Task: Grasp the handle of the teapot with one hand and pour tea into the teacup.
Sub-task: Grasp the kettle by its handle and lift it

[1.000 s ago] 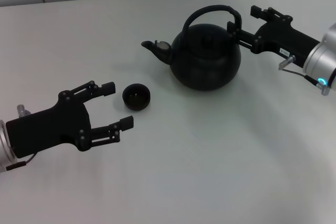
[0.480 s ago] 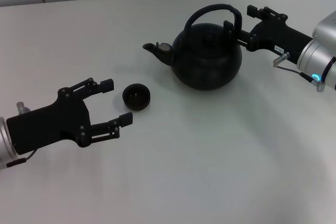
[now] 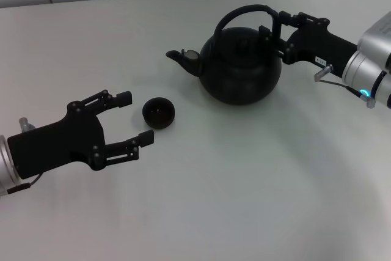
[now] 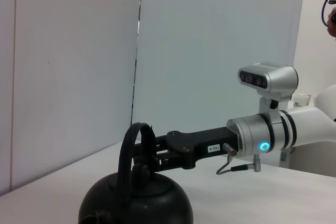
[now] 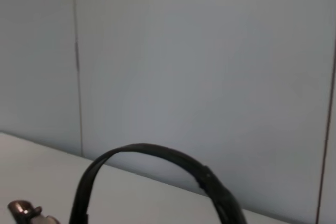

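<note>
teapot [image 4: 136, 203]: base cut off | handle [image 5: 157, 174]: ends cut off

I see a matte black teapot [image 3: 240, 68] with a black handle [image 3: 244, 13], and a small black teacup [image 3: 159, 113], all on a plain off-white tabletop [image 3: 244, 181]. Both grippers, left gripper [image 3: 135, 119] and right gripper [image 3: 276, 22], are black; the right arm's silver wrist carries a blue light.

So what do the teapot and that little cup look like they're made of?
The teapot: probably cast iron, going by its matte black, heavy-looking body, though enamelled metal is possible. The teacup: matte black too, with a faint sheen inside; ceramic or iron, hard to tell.
</note>
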### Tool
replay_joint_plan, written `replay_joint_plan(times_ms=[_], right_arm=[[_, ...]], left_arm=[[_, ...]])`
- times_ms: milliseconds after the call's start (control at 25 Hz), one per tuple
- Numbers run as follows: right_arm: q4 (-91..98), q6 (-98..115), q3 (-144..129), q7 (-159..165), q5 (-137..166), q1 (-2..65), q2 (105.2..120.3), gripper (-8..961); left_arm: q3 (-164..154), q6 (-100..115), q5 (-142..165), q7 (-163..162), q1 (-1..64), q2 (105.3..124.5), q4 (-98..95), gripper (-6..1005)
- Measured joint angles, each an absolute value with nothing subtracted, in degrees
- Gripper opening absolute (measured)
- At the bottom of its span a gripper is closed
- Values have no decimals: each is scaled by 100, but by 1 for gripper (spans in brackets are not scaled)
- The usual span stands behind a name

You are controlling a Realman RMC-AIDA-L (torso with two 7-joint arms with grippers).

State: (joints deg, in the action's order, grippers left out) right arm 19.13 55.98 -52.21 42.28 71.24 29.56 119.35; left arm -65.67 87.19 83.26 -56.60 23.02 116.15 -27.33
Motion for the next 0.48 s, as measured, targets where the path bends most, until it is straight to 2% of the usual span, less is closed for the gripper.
replay_joint_plan(times_ms=[480], right_arm=[[1863,5592,-5203,4182,7110,2962,11944,260]], left_arm=[[-6576,8718,8332,-5660,2249,11610,-2734,863]])
